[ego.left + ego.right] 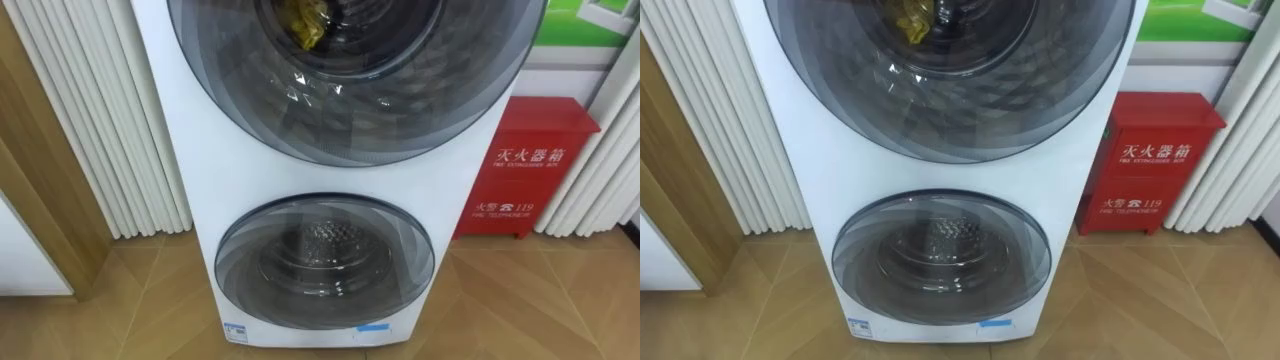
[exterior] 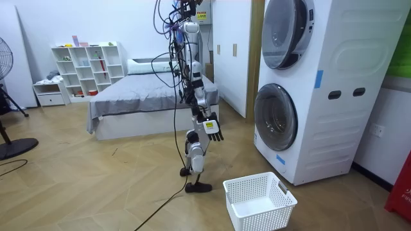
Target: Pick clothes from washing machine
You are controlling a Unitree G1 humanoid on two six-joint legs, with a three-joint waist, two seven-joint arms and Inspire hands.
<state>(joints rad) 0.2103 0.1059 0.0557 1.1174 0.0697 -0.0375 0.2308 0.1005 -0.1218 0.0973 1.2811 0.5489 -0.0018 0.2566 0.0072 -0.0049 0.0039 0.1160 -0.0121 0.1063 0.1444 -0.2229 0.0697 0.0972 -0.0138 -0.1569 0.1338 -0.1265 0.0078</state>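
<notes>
Stacked washing machine (image 2: 321,90) seen from the front, with the robot standing on the wooden floor (image 2: 96,186) well apart from it. A crumpled yellow garment (image 1: 305,25) is seen through the glass of the upper door (image 1: 350,80), which appears closed. No clothes can be made out behind the lower door (image 1: 325,248). The right hand (image 2: 214,130) is held low before the body, fingers loosely straight and nothing held. The garment therefore lies ahead of and well above this hand, behind the glass and slightly left of the view's midline. No long axis can be assigned to it. A white laundry basket (image 2: 266,218) stands on the floor off to the robot's right. A reach is judged possible only once the robot is closer and the upper door is open.
</notes>
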